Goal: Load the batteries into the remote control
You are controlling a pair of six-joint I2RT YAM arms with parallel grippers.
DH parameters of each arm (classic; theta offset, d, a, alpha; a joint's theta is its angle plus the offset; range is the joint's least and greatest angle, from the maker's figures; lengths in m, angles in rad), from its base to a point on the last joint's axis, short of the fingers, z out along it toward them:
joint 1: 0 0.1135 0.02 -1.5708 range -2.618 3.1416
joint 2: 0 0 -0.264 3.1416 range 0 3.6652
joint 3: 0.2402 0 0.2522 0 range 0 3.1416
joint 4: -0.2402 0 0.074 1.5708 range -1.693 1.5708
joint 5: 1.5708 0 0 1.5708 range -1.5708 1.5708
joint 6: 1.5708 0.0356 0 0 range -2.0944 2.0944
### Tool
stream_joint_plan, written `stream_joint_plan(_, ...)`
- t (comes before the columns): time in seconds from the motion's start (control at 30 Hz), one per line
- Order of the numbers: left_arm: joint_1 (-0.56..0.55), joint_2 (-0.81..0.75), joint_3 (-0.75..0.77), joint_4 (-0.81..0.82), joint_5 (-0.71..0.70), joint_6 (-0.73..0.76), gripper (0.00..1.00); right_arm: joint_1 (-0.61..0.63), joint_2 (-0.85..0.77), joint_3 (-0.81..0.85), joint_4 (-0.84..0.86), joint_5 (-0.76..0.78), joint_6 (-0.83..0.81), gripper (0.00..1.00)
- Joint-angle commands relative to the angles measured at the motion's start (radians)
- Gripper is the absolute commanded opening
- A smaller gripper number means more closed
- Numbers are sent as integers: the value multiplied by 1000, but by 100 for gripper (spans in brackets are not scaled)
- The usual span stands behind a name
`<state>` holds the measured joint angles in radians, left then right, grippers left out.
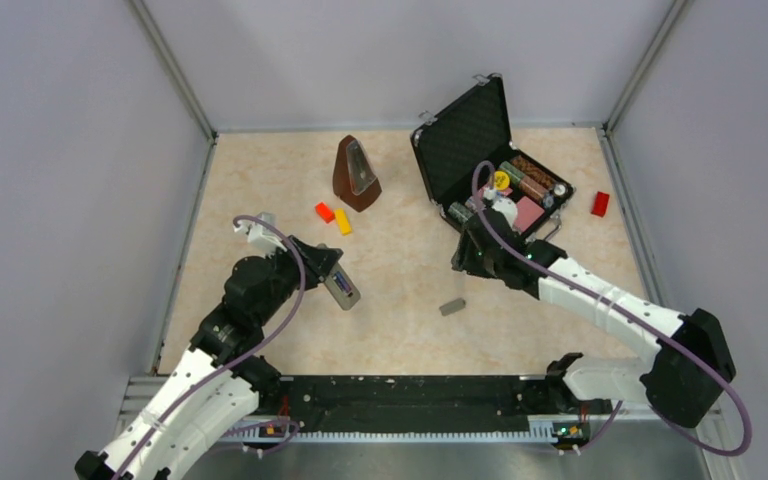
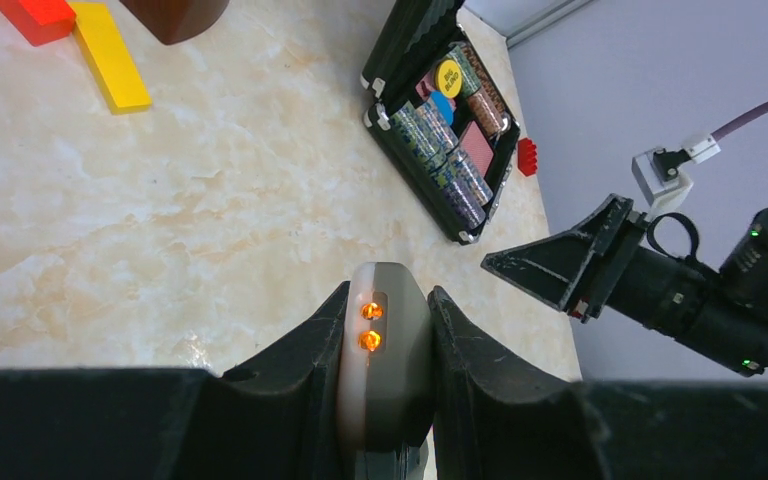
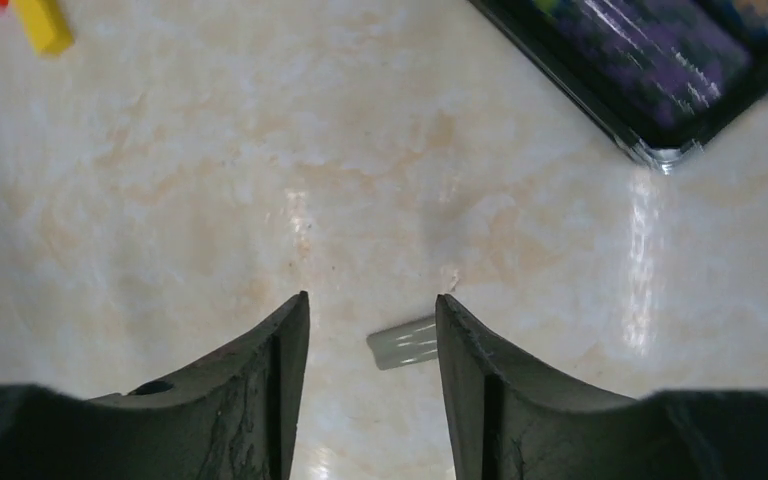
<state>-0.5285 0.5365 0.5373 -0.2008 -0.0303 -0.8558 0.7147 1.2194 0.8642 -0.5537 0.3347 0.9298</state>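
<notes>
My left gripper (image 2: 388, 330) is shut on the remote control (image 1: 341, 289), a slim handset held above the table at the left, its grey back up. In the left wrist view the remote control's rounded end (image 2: 392, 345) sticks out between the fingers, with two orange lights on it. A small bluish-purple battery (image 1: 341, 284) seems to lie in the remote's back. My right gripper (image 3: 370, 312) hangs open over bare table near the case, holding nothing. The right gripper (image 1: 462, 260) is well apart from the remote.
A small flat grey cover piece (image 3: 403, 345) lies on the table below my right fingers, also cover piece (image 1: 452, 306). An open black case (image 1: 465, 140) of chips stands at the back right. A brown metronome (image 1: 356, 175), red block (image 1: 324, 212), yellow block (image 1: 343, 222) and another red block (image 1: 600, 203) lie farther back.
</notes>
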Motion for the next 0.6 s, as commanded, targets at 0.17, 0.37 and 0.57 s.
stream_joint_plan(0.17,13,2,60,32,-12,11,0,-5,-45,-54,150,-538,-1270,52)
stream_joint_plan(0.37,21,-2,62,26,-14,-2,0,-4,102,7,-36,-624,-1573,52)
stream_joint_plan(0.57,29,-20,64,9,-30,-12,0,-4,209,36,-88,-613,-1717,52)
